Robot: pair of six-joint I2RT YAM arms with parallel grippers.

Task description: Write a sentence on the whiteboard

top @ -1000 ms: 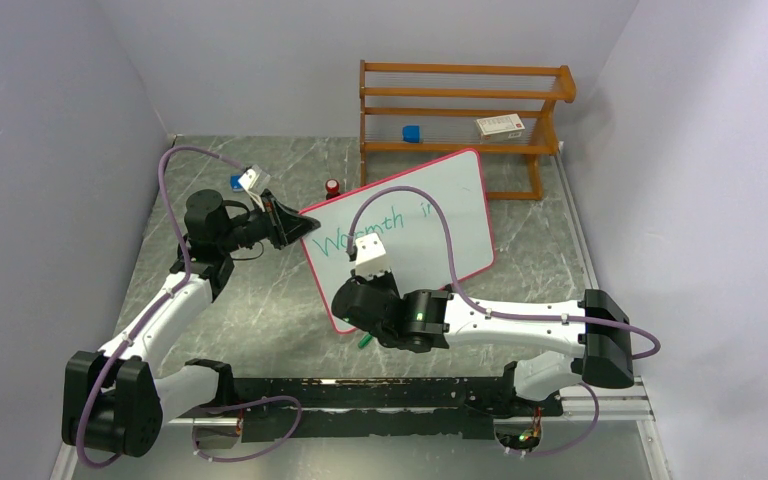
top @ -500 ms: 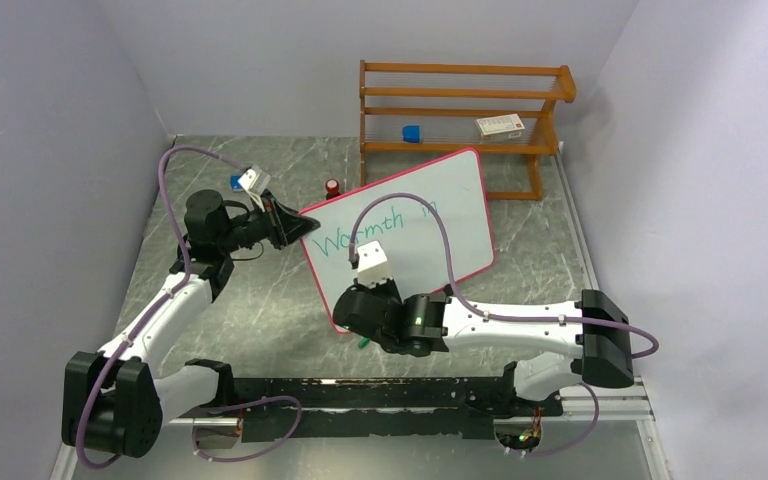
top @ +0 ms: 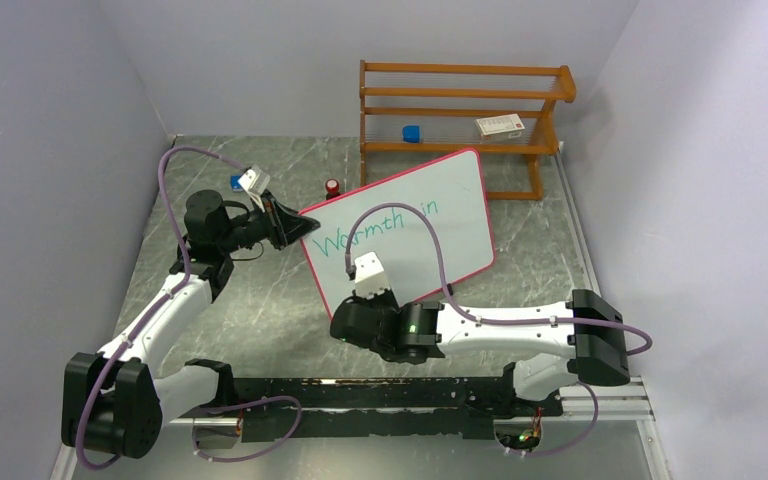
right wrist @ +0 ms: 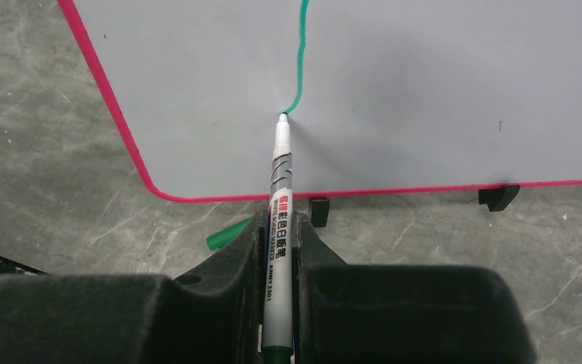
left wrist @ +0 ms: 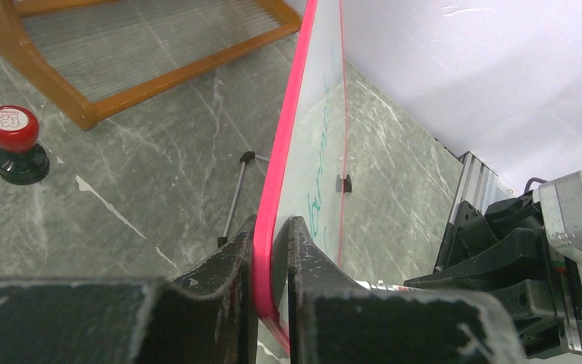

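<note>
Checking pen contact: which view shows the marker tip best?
Right wrist: the marker runs up from the right gripper, its tip ending a green line on the whiteboard. From the top, the arm hides it; the left wrist view shows none of it.

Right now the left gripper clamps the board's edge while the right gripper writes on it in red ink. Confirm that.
Not quite: the ink is green, not red, as the right wrist view shows. The rest holds: the left gripper clamps the board by its edge while the right gripper writes on it with the marker.
</note>
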